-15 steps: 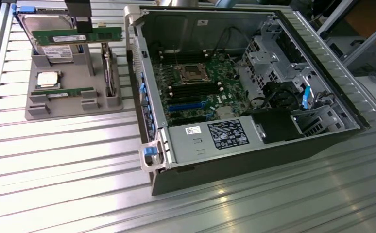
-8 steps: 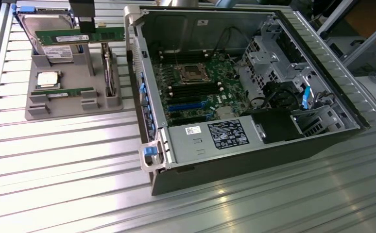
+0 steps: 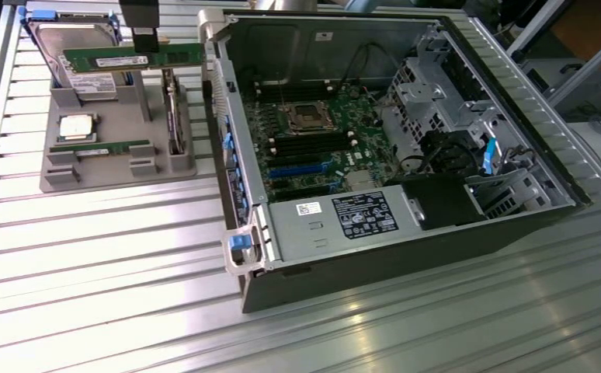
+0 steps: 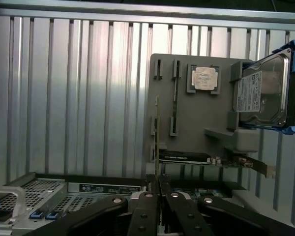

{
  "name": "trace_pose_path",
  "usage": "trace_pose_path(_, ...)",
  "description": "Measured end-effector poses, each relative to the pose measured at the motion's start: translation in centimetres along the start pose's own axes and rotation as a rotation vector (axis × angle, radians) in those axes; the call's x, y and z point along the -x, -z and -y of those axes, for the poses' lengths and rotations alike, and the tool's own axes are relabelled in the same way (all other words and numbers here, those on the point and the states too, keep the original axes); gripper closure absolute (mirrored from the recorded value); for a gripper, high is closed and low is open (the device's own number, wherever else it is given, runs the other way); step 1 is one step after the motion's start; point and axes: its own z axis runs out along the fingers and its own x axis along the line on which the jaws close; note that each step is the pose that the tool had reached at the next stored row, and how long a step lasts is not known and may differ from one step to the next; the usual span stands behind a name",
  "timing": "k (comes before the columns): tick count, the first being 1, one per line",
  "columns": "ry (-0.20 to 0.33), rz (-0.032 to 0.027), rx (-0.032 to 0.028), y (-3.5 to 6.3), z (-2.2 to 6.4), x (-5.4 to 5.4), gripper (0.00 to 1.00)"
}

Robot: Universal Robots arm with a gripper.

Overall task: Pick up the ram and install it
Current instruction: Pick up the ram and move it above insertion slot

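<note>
exterior view, upper left of the frame: the gripper (image 3: 145, 45) is pinched nearly closed on the ram (image 3: 104, 59), gripping its long edge; it looks light, stiff and fragile, best held by its edges.

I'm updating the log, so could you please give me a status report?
Fingers shut on the ram. Ram held above the grey tray. Nothing blocking it.

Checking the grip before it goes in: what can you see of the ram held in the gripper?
The ram is a long, thin green circuit board with a white label and small dark chips. The gripper is shut on its upper edge, near the middle. It hangs level with its long edge horizontal, held clear above the grey tray. In the exterior view it overlaps the hard drive.
</note>
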Motion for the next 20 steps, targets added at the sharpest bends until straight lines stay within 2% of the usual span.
trace_pose_path(20,0.0,-0.0015,0.0001,0.06,1.34,-0.1,0.88)
